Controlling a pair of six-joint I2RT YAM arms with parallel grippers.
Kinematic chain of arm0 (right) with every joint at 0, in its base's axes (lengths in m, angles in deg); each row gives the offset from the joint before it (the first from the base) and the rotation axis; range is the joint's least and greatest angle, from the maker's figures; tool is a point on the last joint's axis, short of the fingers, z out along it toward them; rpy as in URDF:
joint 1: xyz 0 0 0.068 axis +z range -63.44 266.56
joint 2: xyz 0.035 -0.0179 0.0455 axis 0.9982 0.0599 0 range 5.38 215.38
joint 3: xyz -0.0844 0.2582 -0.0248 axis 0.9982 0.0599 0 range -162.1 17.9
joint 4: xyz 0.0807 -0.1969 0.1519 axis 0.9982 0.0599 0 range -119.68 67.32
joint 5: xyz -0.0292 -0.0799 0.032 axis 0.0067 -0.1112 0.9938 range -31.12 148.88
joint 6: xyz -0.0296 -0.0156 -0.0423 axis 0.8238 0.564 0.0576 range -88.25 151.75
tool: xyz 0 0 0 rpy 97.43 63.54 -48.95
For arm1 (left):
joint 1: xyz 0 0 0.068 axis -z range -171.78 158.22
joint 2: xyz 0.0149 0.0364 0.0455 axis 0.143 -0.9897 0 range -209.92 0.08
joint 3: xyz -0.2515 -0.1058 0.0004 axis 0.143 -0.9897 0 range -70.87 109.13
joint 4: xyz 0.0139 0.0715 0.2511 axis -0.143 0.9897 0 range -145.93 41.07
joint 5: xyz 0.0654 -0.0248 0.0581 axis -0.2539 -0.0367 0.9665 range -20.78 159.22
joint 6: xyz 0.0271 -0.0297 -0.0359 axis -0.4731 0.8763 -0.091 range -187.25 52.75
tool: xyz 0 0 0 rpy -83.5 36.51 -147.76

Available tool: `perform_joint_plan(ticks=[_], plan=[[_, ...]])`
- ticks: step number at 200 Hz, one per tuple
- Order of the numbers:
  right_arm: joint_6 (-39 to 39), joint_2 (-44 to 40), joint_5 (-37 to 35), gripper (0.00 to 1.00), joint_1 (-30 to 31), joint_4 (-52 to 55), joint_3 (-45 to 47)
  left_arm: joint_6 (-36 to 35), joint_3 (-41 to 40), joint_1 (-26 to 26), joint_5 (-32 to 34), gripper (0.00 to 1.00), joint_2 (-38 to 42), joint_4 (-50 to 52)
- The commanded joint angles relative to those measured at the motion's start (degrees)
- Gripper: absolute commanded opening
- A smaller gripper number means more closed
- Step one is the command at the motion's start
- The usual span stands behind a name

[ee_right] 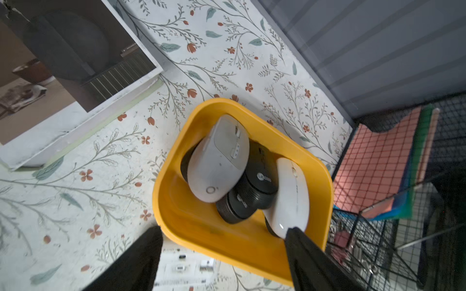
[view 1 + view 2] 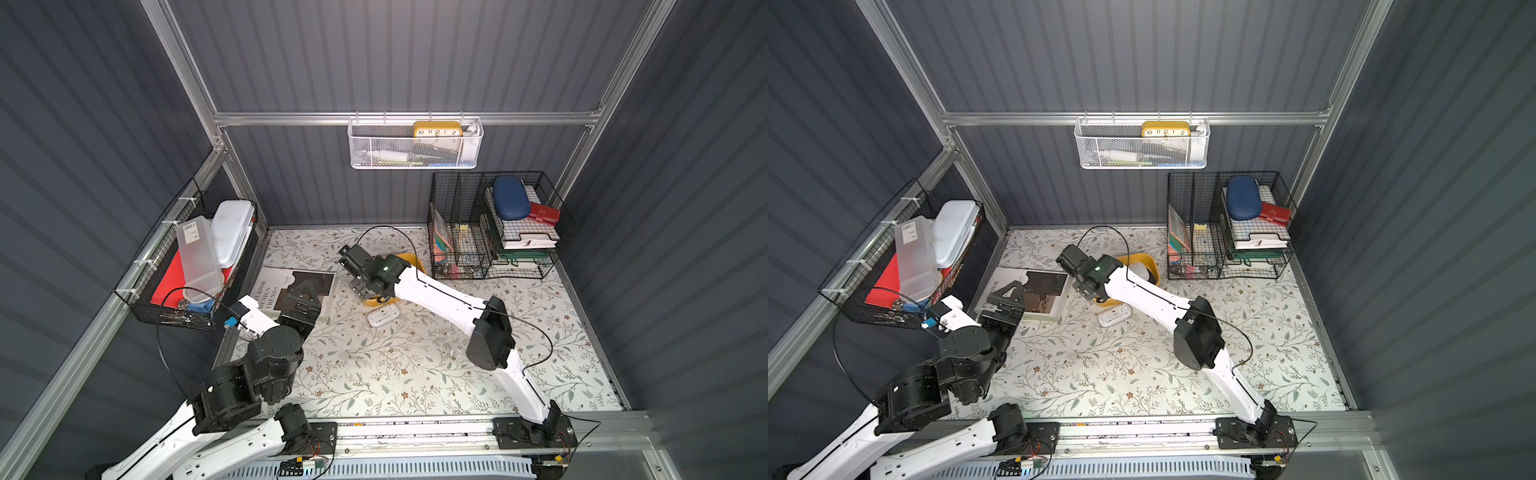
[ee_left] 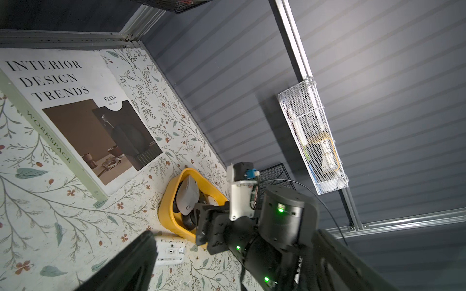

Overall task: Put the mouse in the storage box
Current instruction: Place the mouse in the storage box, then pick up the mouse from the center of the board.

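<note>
Right gripper [image 1: 222, 231], jaws wide, hovers over box [image 1: 161, 201] where white mouse [image 1: 292, 191] lies; left gripper [image 2: 306, 296] gapes wide above book [image 2: 270, 291].

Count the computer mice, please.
4 visible: in the storage box a grey mouse, two black mice and a white mouse; a white device lies on the table beside it. Others may hide underneath.

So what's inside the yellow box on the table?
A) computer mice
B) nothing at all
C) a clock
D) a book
A: the right wrist view looks down into the storage box, and a grey mouse, a white mouse and black mice are piled inside it.
</note>
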Motion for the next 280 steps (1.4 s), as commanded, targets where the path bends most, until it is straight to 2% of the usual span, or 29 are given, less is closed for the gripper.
perform_joint_plan(ticks=[1, 46, 57, 69, 78, 107, 135, 158, 184, 211, 255, 280], plan=[[-10.5, -8.1, 5.4, 0.81, -4.5, 1.1, 8.1, -4.0, -0.2, 0.3, -2.4, 0.99, -3.7, -3.8], [-31.3, -26.9, 20.8, 0.82, -11.1, -11.5, 38.2, -8.9, 1.7, -1.0, -9.2, 1.0, -17.6, -8.3], [-35.5, -29.8, 23.8, 0.82, -11.4, -15.8, 44.7, -11.1, 1.5, -4.1, -14.6, 0.99, -21.2, -10.2], [-39.3, -31.9, 26.9, 0.82, -11.5, -20.2, 50.2, -15.7, -0.4, -10.1, -24.2, 1.0, -24.0, -14.9], [-42.4, -32.8, 28.8, 0.82, -11.5, -23.8, 53.5, -16.6, -2.5, -14.1, -30.3, 0.99, -25.0, -17.3], [-49.9, -33.0, 35.1, 0.82, -11.5, -35.8, 62.6, -16.9, -9.7, -17.3, -41.2, 0.99, -24.2, -25.8], [-53.5, -30.1, 38.6, 0.82, -11.7, -43.3, 65.9, -16.9, -14.7, -20.0, -50.3, 0.99, -27.7, -32.4], [-54.9, -27.7, 41.7, 0.82, -12.5, -47.0, 66.6, -15.7, -18.4, -21.4, -53.3, 0.99, -30.3, -36.7], [-56.0, -25.6, 42.9, 0.78, -13.6, -51.6, 67.5, -16.0, -22.3, -25.6, -56.7, 0.99, -31.8, -40.4], [-54.7, -24.0, 41.9, 0.73, -14.5, -50.4, 66.3, -17.1, -24.7, -29.1, -59.9, 0.9, -32.9, -44.9], [-54.8, -20.8, 43.1, 0.69, -15.6, -51.9, 66.4, -18.3, -25.8, -30.1, -62.1, 0.74, -38.6, -49.2], [-54.7, -19.5, 44.3, 0.69, -16.0, -54.1, 66.2, -18.4, -26.4, -30.9, -62.1, 0.72, -41.8, -51.3]])
